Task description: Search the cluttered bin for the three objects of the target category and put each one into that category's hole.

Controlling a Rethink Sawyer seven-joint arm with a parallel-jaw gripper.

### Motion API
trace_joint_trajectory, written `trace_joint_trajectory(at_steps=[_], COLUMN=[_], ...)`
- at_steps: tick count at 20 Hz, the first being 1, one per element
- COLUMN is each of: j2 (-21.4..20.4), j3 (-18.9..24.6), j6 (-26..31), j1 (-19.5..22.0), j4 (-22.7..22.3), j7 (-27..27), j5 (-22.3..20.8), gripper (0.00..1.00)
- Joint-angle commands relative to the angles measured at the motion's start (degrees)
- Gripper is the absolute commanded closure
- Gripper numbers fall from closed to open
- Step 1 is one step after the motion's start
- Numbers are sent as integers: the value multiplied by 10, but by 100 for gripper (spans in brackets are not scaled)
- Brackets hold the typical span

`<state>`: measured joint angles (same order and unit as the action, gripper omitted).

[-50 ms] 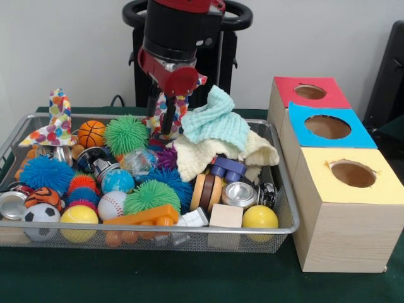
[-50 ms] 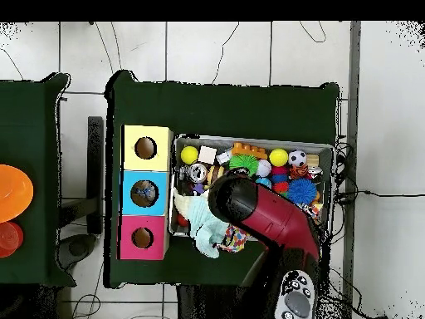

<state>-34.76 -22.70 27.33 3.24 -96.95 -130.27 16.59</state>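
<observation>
My gripper (image 1: 161,125) reaches down at the back of the wire bin (image 1: 285,189), open at a polka-dot cloth (image 1: 178,107) that stands up between and behind its fingers. A mint knitted cloth (image 1: 216,121) and a cream cloth (image 1: 205,156) are heaped just beside it. A second polka-dot cloth (image 1: 55,123) rises at the bin's back corner away from the boxes. From overhead the red arm (image 2: 257,212) hides the gripper; the polka-dot cloth (image 2: 235,239) and mint cloth (image 2: 202,226) show at the bin's (image 2: 253,139) edge beside it.
Three boxes stand beside the bin, with red (image 1: 310,92), blue (image 1: 327,127) and yellow (image 1: 353,174) holed tops. The bin also holds spiky balls (image 1: 126,134), a basketball (image 1: 92,132), a baseball (image 1: 112,205), yellow balls (image 1: 259,218), metal tins (image 1: 238,194) and wooden blocks (image 1: 225,216).
</observation>
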Motion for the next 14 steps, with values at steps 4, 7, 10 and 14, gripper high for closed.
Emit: trace_joint_trajectory(at_steps=[4,7,10,14], j2=[71,111,124,141], j3=[48,34,39,47], j6=[-48,-74,-102,-131], j1=[4,-9,1,8], j4=[-22,1,1,-2], j7=[-81,-96,-83,-76], j5=[-8,-8,-11,-9], gripper=[0,0,0,0])
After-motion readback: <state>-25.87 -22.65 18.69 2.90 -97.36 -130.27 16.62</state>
